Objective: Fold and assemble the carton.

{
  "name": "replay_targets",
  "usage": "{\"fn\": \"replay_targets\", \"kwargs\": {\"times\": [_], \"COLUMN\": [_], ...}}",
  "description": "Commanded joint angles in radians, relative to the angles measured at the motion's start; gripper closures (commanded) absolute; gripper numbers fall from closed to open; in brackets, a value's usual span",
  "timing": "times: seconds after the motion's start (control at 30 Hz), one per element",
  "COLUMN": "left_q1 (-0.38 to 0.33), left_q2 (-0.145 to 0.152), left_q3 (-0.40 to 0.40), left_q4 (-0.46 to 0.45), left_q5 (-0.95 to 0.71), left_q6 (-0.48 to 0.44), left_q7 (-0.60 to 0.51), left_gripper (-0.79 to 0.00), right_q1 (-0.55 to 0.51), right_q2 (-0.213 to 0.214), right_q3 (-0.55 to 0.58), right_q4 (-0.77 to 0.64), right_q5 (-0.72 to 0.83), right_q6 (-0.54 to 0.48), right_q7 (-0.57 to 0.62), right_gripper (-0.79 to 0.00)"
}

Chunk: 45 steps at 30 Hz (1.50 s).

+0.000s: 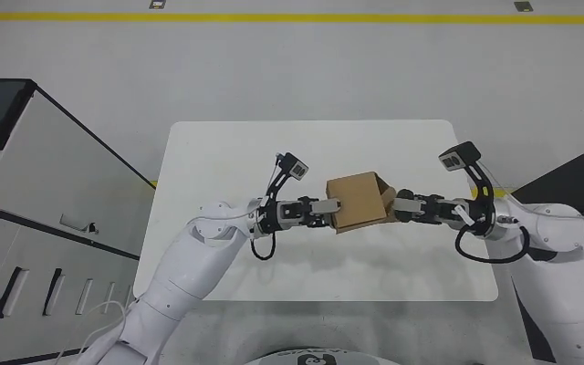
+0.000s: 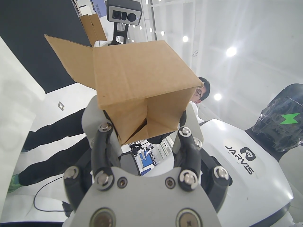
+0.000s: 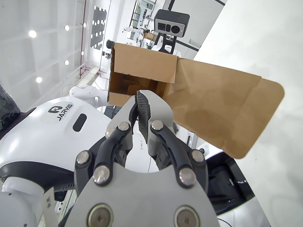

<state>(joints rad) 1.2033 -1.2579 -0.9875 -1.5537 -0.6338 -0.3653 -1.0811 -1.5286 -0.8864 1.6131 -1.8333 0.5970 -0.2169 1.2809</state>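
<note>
Step, as judged: closing top of carton (image 1: 358,199), held over table (image 1: 219,173) between arms. Wide-spread left gripper (image 2: 142,126) clamps folded bottom end. Fingers of right gripper (image 3: 141,101) pressed together, empty, at open mouth. Next: swing splayed lid flap (image 3: 225,109) over, tuck tongue.

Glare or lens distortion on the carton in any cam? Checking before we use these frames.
Left wrist view: ceiling lamps flare into streaks beside the carton, not across it; straight edges bow, wide-angle lens. Right wrist view: lamps are bright spots away from the carton, its flap evenly lit; same bowing. Top view: even overhead light, no glare on carton or table.
</note>
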Motion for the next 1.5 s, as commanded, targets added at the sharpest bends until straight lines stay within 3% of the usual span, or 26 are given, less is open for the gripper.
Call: {"fn": "replay_targets", "kwargs": {"times": [0.0, 1.47], "left_q1": [-0.003, -0.021], "left_q2": [-0.001, -0.010], "left_q3": [0.006, 0.038], "left_q4": [0.003, 0.026], "left_q5": [-0.003, -0.007], "left_q6": [-0.001, -0.003], "left_q7": [0.000, -0.011], "left_gripper": [0.000, 0.000], "right_q1": [0.009, 0.134], "right_q2": [-0.001, -0.012], "right_q3": [-0.012, -0.156], "right_q4": [0.003, 0.091], "right_q5": [-0.005, -0.001], "right_q6": [0.000, 0.000], "right_q7": [0.000, 0.044], "right_gripper": [0.000, 0.000]}}
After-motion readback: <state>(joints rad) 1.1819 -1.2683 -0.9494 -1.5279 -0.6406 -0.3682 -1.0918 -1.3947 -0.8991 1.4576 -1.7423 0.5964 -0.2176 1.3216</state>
